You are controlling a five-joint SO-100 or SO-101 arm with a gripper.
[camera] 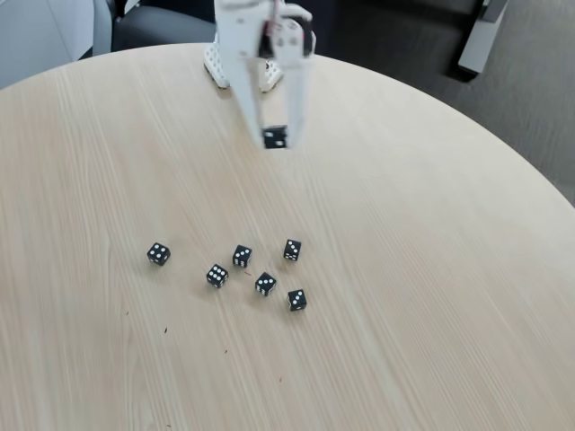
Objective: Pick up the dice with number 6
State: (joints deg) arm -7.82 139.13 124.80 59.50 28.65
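1. The white end effector (274,136) pinches the dice with number 6 (275,137) near the top middle of the frame, seemingly lifted off the desk (431,269).
2. Six other black dice (243,256) lie lower down.
3. Next, it likely just needs a steady hold.

Seen in the fixed view: a white arm reaching down from the top edge, blurred as if moving. Pincer (275,139) pointing downward and slightly toward the camera, raised clear of the surface. Two long white fingers (244,90) running almost parallel, narrowing toward the tips. Clamped between those tips, the dice with number 6 (275,137), a small black cube, carried in the air.
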